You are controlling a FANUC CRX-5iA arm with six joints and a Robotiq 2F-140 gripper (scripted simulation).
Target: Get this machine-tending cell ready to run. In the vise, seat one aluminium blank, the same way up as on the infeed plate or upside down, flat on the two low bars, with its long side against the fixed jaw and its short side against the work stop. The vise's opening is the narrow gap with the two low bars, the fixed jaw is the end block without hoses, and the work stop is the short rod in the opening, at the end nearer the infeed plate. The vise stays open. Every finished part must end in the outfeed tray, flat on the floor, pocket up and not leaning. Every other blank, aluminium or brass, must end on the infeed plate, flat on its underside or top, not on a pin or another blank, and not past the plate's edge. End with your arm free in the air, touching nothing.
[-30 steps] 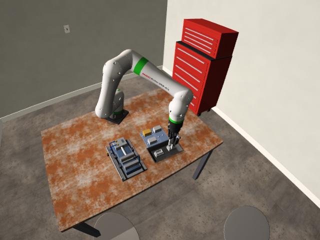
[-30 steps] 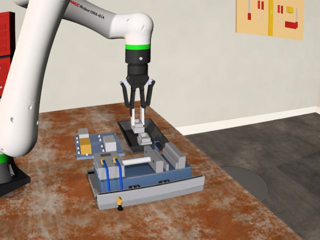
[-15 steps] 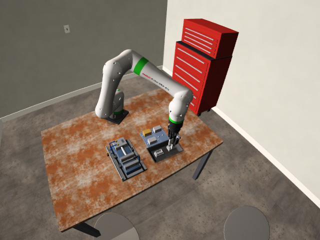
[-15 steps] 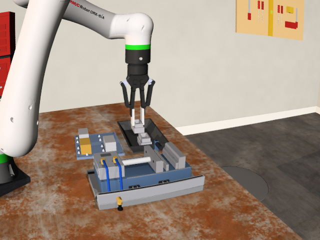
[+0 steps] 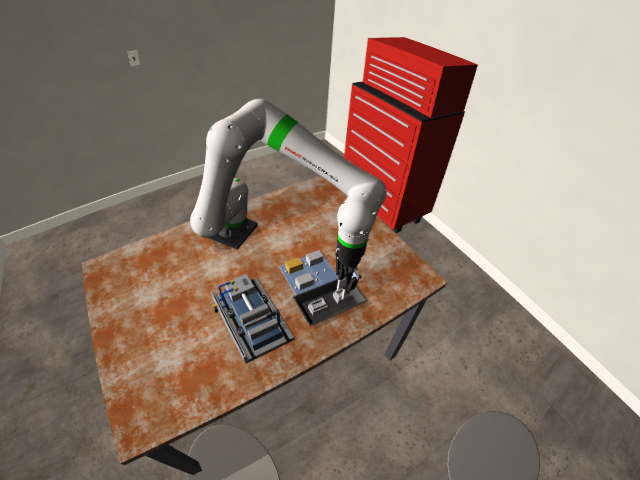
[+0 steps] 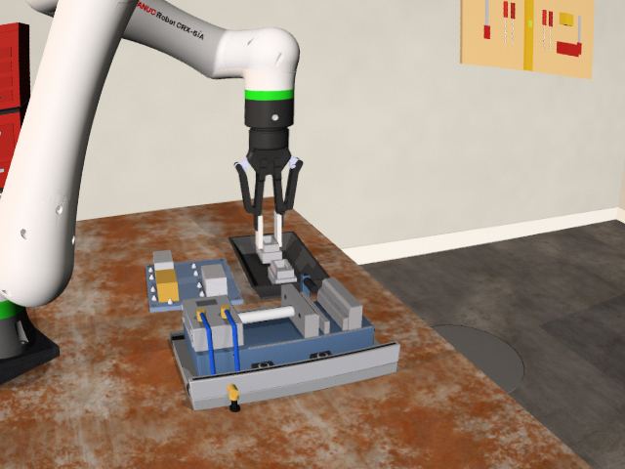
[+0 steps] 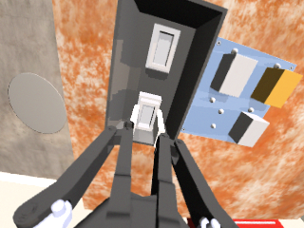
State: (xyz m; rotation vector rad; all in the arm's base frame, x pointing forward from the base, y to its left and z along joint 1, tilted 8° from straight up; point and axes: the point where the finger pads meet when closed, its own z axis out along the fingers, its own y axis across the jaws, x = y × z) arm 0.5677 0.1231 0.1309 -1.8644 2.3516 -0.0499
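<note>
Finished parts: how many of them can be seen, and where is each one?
2. One finished part lies pocket up on the outfeed tray floor. The other finished part is gripped by the tool over the same tray. None seems hidden.

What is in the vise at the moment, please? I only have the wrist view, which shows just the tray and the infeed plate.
Observer: In the exterior view, no blank shows in the vise; the gap between its jaws looks bare.
Operator: Thank you. Is the part I am gripping down on the tray floor?
Observer: The finished part in the gripper sits low inside the outfeed tray, level with its walls. I cannot tell whether it touches the floor.
Operator: And which end of the vise carries the hoses?
Observer: Two blue hoses run from the end block nearest the arm's base, so the fixed jaw is the far block.
</note>
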